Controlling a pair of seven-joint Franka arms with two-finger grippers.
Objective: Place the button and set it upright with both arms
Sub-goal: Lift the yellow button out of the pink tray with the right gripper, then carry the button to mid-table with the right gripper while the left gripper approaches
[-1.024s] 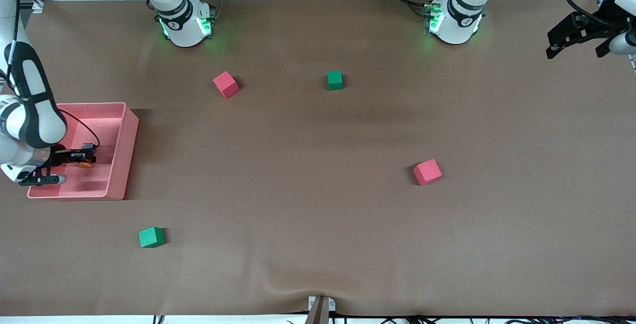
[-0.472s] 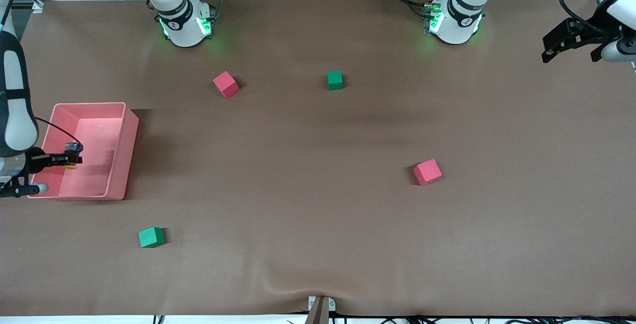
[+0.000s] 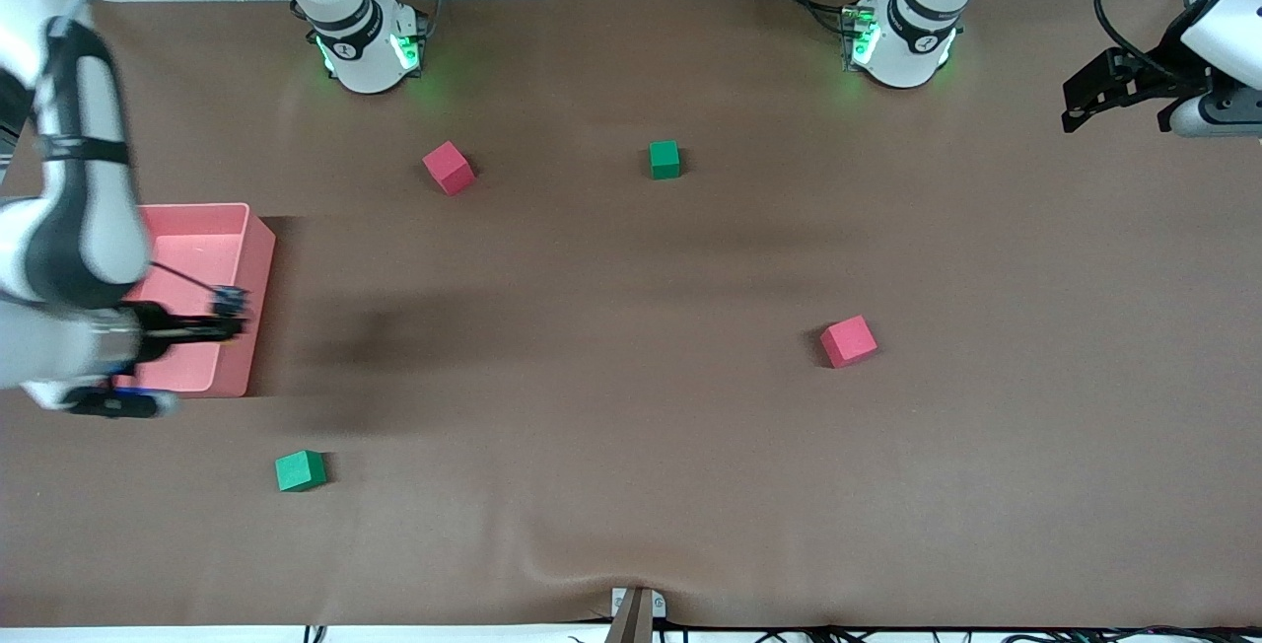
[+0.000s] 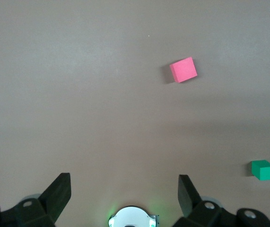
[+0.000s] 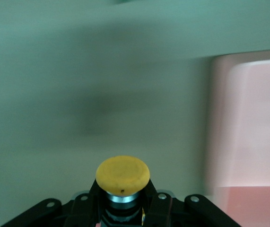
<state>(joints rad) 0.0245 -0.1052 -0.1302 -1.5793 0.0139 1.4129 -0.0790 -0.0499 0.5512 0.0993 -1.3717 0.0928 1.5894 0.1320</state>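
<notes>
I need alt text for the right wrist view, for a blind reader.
The right pincer grips the button, its round yellow cap facing the camera. Past it are the blurred brown table and part of a pink bin.

A matt brown cloth-like sheet covers the worktop (image 3: 631, 406), rumpled near the front camera's edge. The pink rectangular tray (image 3: 258, 268) looks like smooth plastic. The small push button's round yellow cap (image 5: 122, 173) is matt, over a shiny metal collar. The white arms' shells are glossy plastic.
</notes>
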